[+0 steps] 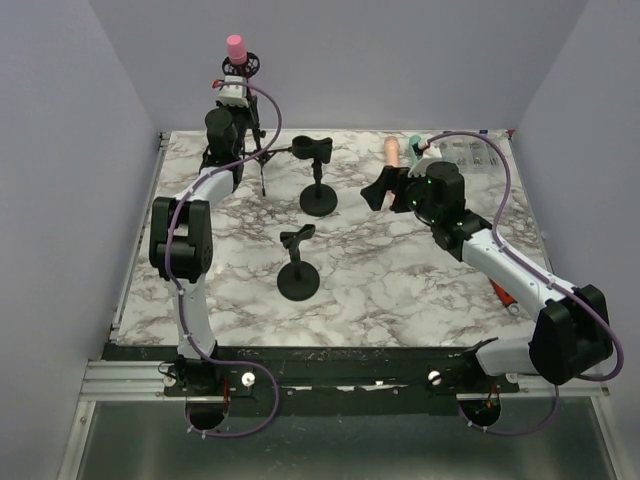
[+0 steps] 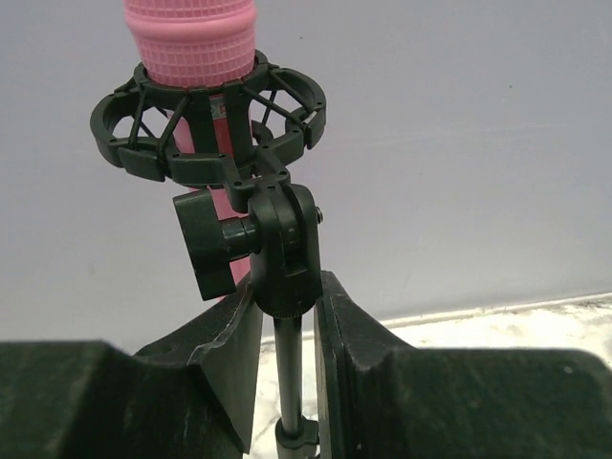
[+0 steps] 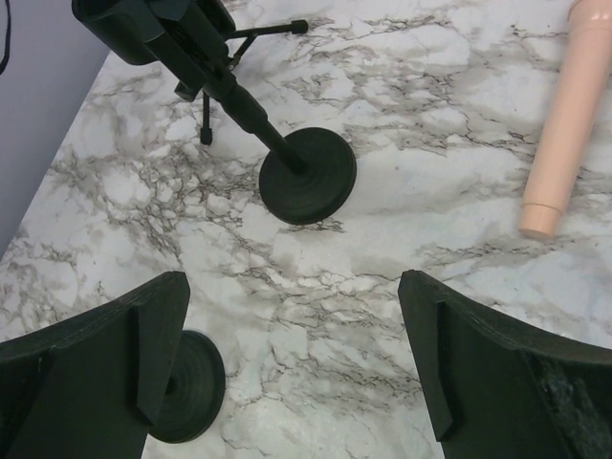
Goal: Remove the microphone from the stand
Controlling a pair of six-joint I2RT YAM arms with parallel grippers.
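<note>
- The pink mesh-headed microphone [image 2: 191, 43] stands upright, head up, in the black ring-shaped shock mount [image 2: 206, 124] atop the black tripod stand [image 1: 262, 150] at the far left corner of the white marble-pattern desk [image 1: 400, 290].
- We see the left tool [image 2: 287, 287] directly beneath the mount. Its fingers look pinched on the stand's swivel joint, one on each side of the pole.
- The right tool [image 3: 292, 287] is spread wide and holds nothing. It hovers over mid-desk near a peach-coloured cylinder [image 3: 559, 124], well apart from the microphone.
- We judge the microphone's long axis to be vertical, so it must exit straight up.
- The left arm is nearer but busy bracing, so the right arm must reach far-left and higher.
</note>
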